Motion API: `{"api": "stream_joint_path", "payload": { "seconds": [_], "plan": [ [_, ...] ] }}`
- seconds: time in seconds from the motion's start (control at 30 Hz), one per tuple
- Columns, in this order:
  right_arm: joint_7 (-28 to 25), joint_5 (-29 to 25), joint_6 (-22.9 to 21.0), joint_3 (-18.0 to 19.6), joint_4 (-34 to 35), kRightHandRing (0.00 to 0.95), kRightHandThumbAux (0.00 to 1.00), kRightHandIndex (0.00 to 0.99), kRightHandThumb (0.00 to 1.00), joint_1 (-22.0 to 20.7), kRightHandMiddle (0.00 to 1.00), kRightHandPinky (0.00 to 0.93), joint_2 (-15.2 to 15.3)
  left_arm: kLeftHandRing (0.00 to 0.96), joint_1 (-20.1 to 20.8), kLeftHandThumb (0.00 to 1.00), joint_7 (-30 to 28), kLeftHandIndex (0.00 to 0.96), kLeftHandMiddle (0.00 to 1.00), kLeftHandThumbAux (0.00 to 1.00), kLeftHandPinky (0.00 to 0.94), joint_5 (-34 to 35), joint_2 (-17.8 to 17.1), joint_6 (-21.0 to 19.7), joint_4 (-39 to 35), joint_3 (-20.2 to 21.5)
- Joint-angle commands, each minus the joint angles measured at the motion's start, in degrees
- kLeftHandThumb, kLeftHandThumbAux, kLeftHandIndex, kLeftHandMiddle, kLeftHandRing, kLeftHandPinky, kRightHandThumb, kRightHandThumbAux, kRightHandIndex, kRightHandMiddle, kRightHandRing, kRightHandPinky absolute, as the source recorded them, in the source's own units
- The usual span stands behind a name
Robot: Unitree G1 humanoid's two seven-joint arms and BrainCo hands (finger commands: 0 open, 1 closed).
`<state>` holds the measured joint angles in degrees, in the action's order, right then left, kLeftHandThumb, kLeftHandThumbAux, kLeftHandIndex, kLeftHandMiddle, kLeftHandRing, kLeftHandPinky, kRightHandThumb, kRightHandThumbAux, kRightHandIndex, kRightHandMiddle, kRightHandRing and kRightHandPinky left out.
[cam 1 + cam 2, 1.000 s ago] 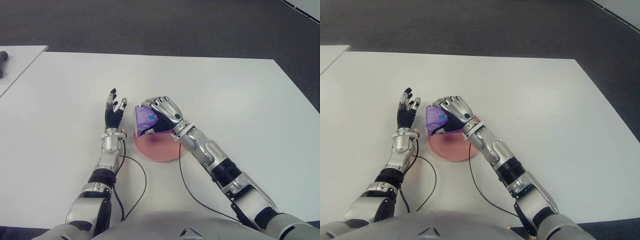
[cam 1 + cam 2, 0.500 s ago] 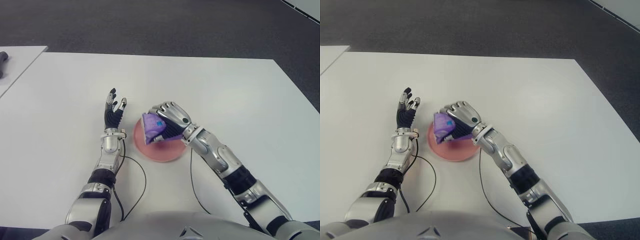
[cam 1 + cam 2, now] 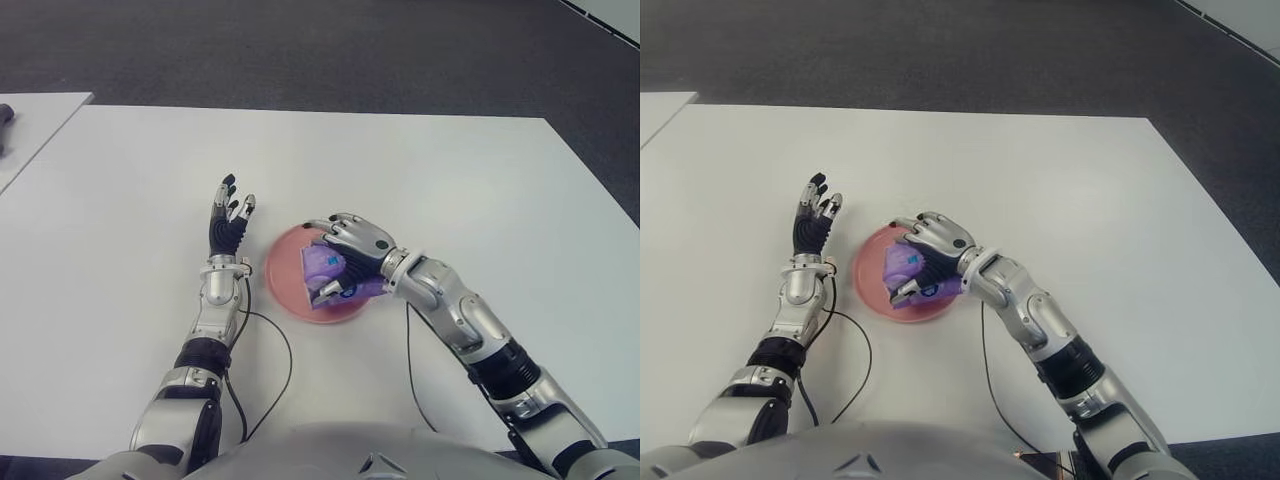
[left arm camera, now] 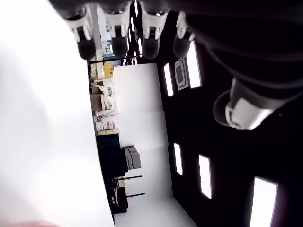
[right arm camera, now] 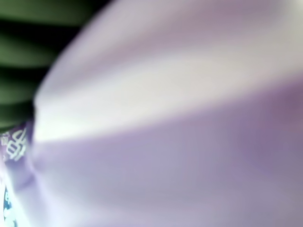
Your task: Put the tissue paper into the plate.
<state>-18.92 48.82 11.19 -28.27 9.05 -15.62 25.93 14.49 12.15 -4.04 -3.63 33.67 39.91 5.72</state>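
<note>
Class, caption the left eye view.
Right hand opens to release the purple tissue pack on the pink plate; left hand open beside it.

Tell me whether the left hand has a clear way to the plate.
Probably yes. The left hand shows open just left of the pink plate, with bare table between them. The right hand and purple tissue pack cover only the plate's right side.

A broad white rectangular table (image 3: 450, 170) is seen on dark grey carpeted floor (image 3: 300, 50). A second white table's corner (image 3: 35, 115) is seen alongside, at the far left edge.
</note>
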Motion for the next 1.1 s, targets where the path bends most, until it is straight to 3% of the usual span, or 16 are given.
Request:
{"api": "stream_joint_path", "payload": {
  "seconds": [0.03, 0.2, 0.8, 1.1],
  "plan": [
    [-0.5, -2.9, 3.2, 0.6, -1.5, 0.0, 0.311, 0.0, 0.008, -0.1, 0.0, 0.0, 1.4, 0.0, -1.3, 0.0, -0.8, 0.0, 0.0, 0.52, 0.0, 0.6, 0.4, -1.4, -1.0, 0.0],
    [-0.5, -4.9, 5.0, 1.0, -3.1, 0.0, 0.308, 0.0, 0.001, -0.1, 0.0, 0.0, 2.1, 0.0, -1.4, 0.0, -0.3, 0.0, 0.0, 0.52, 0.0, 0.4, 0.4, -2.3, -1.7, 0.0],
    [-3.7, -3.0, 1.1, 0.7, -3.5, 0.0, 0.312, 0.0, 0.0, 0.6, 0.0, 0.0, 1.5, 0.0, -1.7, 0.0, 0.6, 0.0, 0.0, 0.519, 0.0, 0.0, 0.9, -3.7, -2.9, 0.1],
    [0.0, -3.7, 3.0, 1.7, -5.1, 0.0, 0.324, 0.0, 0.0, 0.3, 0.0, 0.0, 1.6, 0.0, -1.7, 0.0, 0.8, 0.0, 0.0, 0.517, 0.0, -0.4, 0.9, -4.2, -3.1, 0.1]
  ]
}}
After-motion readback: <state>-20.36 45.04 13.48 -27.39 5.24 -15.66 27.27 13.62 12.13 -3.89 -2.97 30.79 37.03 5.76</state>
